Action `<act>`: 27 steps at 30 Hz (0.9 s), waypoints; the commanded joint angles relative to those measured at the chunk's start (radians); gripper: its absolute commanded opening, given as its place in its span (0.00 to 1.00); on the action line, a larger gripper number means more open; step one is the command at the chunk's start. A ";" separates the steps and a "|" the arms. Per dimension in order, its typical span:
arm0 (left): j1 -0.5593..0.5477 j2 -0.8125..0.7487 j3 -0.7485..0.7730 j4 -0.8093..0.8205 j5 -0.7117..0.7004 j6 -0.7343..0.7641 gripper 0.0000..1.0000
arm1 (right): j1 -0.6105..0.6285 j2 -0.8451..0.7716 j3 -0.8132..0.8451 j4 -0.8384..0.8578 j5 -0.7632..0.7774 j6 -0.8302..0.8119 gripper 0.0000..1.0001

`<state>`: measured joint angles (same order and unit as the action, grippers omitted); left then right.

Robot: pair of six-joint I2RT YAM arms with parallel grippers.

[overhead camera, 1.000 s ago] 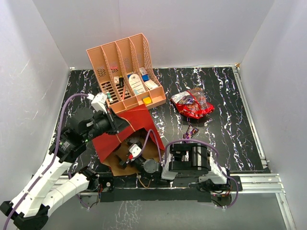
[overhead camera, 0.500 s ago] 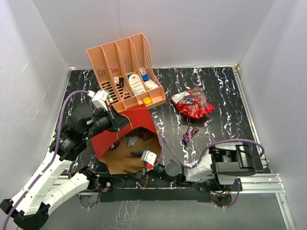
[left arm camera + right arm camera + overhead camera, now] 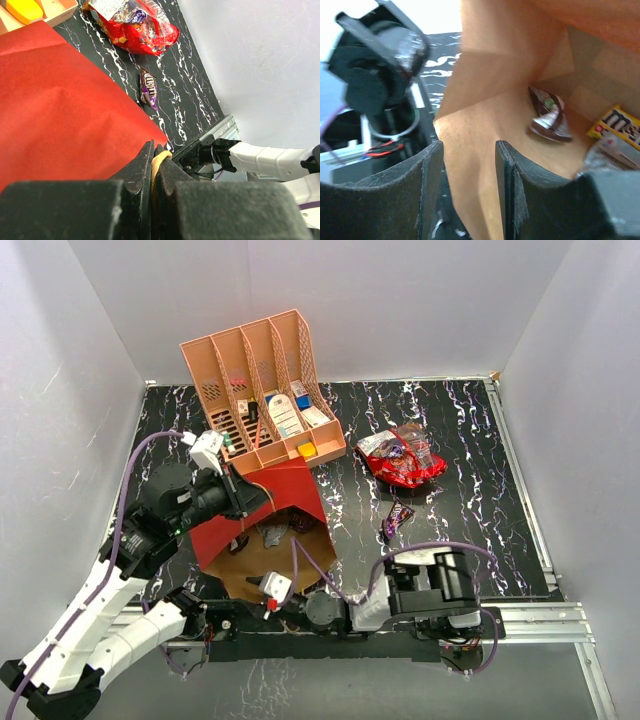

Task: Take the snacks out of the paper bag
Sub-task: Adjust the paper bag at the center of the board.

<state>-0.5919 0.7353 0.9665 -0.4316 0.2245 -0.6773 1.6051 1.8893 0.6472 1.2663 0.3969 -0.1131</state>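
Observation:
The red paper bag point(image 3: 285, 492) lies on its side, its brown mouth point(image 3: 262, 562) facing the arms. My left gripper point(image 3: 236, 496) is shut on the bag's tan cord handle point(image 3: 159, 161) and holds the upper lip up. My right gripper point(image 3: 268, 589) is at the near edge of the mouth, open, its fingers point(image 3: 506, 165) apart with the kraft lining point(image 3: 470, 125) showing between them. Inside lie a dark brown packet point(image 3: 547, 114), a yellow candy pack point(image 3: 618, 123) and a silvery wrapper point(image 3: 604, 156). Out on the table are a shiny red bag point(image 3: 402, 458) and a purple pack point(image 3: 397, 517).
The salmon-pink organizer point(image 3: 262, 390) stands just behind the paper bag, with small boxes in its slots. White walls close in the black marbled table point(image 3: 470, 490) on three sides. A metal rail point(image 3: 540, 615) runs along the near edge by the arm bases.
My right gripper has drawn back from deep in the bag to the near edge of its mouth, and its jaws have narrowed. The left gripper keeps hold of the handle.

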 commanded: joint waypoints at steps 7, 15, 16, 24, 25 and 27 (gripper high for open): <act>0.004 -0.055 0.011 -0.026 0.018 -0.001 0.00 | -0.128 0.024 0.016 0.206 -0.083 0.083 0.50; 0.004 -0.024 0.037 -0.041 0.027 0.031 0.00 | -0.160 0.012 -0.070 0.320 -0.218 0.151 0.57; 0.004 -0.022 0.041 -0.044 0.028 0.034 0.00 | -0.160 0.008 -0.077 0.328 -0.224 0.150 0.58; 0.004 -0.023 0.037 -0.044 0.037 0.037 0.00 | -0.160 -0.002 -0.097 0.358 -0.284 0.170 0.70; 0.004 -0.025 0.034 -0.039 0.041 0.034 0.00 | -0.159 0.007 -0.088 0.350 -0.236 0.180 0.69; 0.004 -0.027 0.026 -0.020 0.053 0.026 0.00 | -0.156 0.030 -0.053 0.299 -0.076 0.210 0.65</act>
<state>-0.5915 0.7200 0.9680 -0.4793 0.2428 -0.6540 1.4464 1.9232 0.5537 1.4464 0.1577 0.0483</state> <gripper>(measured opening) 0.007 0.678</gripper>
